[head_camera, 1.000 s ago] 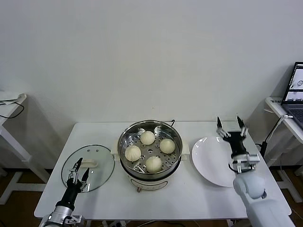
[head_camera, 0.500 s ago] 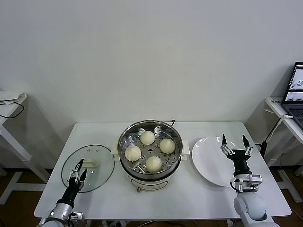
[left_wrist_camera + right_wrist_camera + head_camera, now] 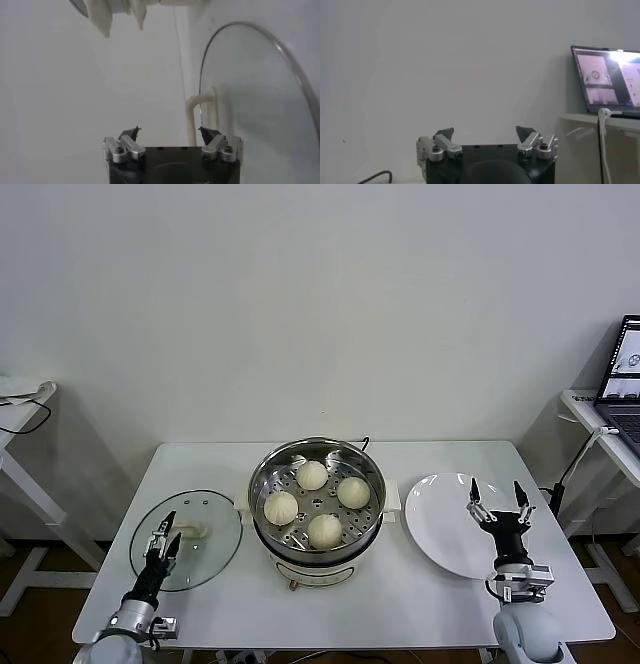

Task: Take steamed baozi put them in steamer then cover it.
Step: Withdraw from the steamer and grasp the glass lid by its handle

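The steamer stands mid-table with its shiny perforated tray uncovered. Several steamed baozi lie in it, among them one at the back and one at the front. The cover, a glass lid, lies flat on the table left of the steamer, its cream handle up. My left gripper stands open at the lid's near side, holding nothing; in the left wrist view the gripper faces the cover and its handle. My right gripper is open and empty, pointing level towards the back wall over the white plate.
A laptop sits on a side table at the far right and also shows in the right wrist view as the laptop. Another side table with a cable stands at the far left. The steamer's foot shows in the left wrist view.
My right gripper has come down and back towards the table's front, staying open over the plate. My left gripper has come down and slightly forward at the lid's near side.
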